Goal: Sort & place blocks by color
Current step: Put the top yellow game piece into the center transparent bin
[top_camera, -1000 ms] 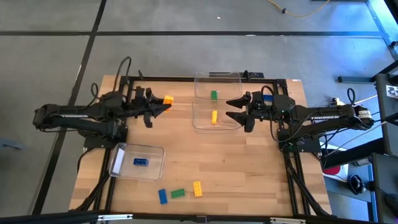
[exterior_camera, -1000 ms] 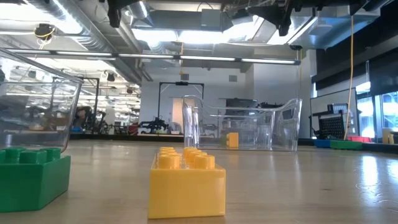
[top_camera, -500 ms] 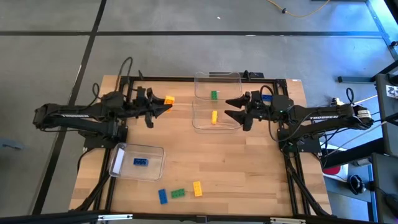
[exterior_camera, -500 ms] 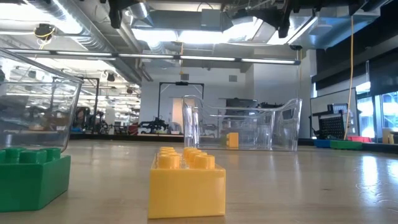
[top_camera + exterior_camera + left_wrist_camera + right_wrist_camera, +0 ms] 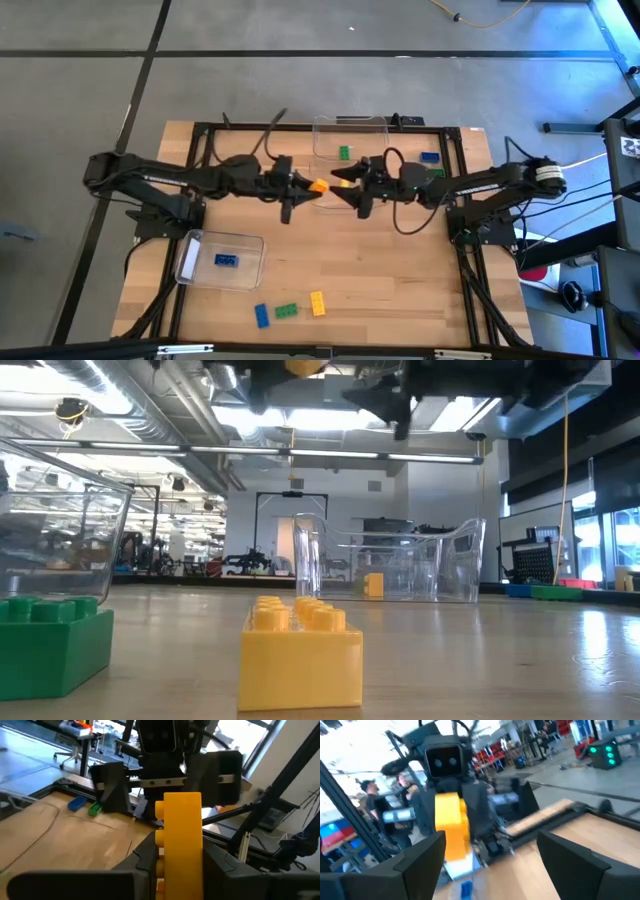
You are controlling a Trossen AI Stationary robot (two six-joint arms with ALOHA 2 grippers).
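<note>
Above the table's middle, the left gripper (image 5: 308, 187) pinches a yellow-orange block (image 5: 318, 186) upright, facing the right gripper (image 5: 343, 189), whose fingers are spread wide, apparently just short of it, over the clear bins (image 5: 350, 130).

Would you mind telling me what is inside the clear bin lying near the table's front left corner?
The clear bin holds a single blue block, lying flat on its floor. Nothing else shows inside through the clear walls, and neither claw is near it.
</note>
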